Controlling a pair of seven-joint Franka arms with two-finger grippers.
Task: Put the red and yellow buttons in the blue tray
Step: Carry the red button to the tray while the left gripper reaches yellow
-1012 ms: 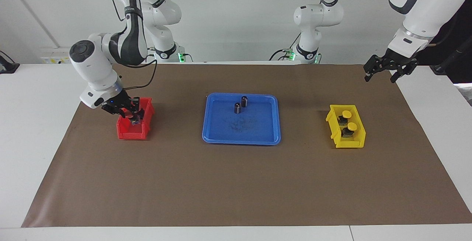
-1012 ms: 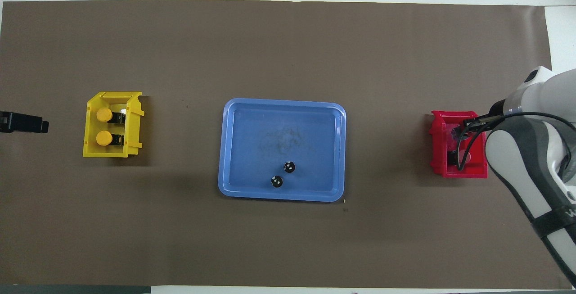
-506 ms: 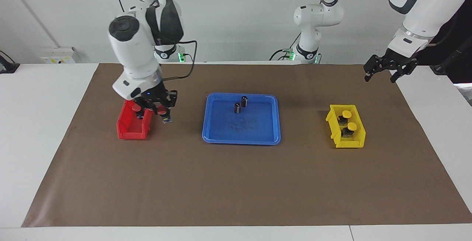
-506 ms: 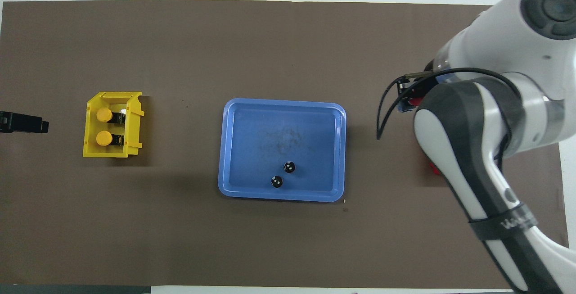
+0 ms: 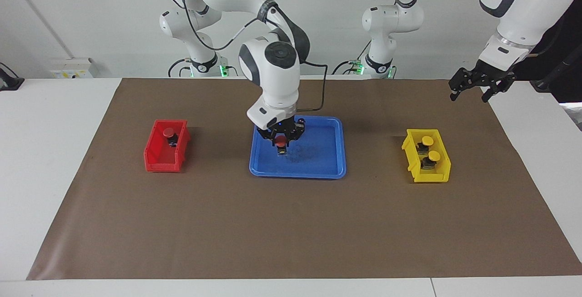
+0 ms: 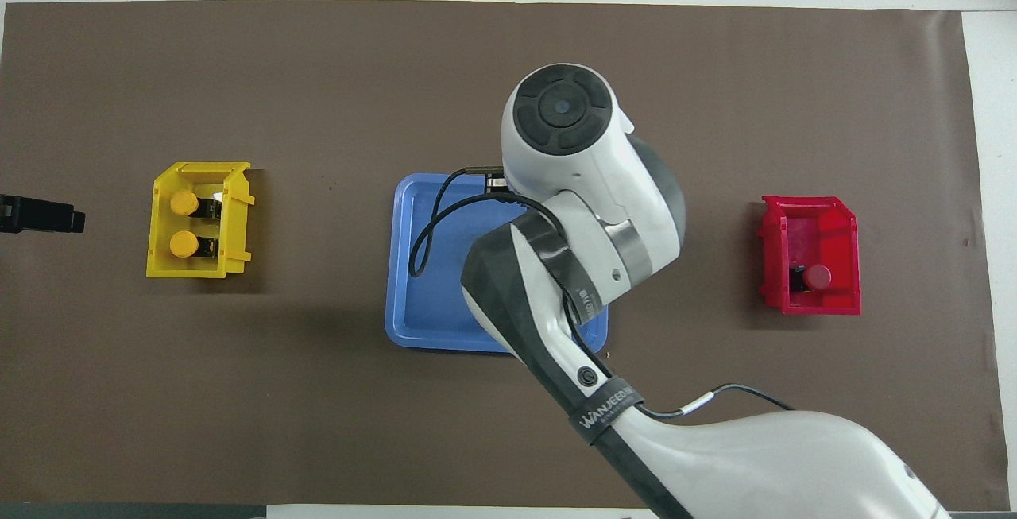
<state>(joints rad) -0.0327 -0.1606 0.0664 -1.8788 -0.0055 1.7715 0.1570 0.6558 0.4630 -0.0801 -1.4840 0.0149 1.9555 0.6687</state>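
— Where's my right gripper (image 5: 281,144)?

— I have it low over the flat rectangular blue plastic tray (image 5: 327,163), clamped on a red-capped push button (image 5: 282,141)

— The rest?

— One red-capped button (image 5: 169,132) sits in the small red bin (image 5: 157,160), two yellow-capped buttons (image 5: 427,141) in the small yellow bin (image 5: 413,163). My left gripper (image 5: 473,88) waits spread wide, holding nothing

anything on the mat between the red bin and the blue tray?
Nothing: bare brown mat between the red bin and the blue tray, clearest in the facing view. Overhead, the right arm covers part of the tray and part of that stretch.
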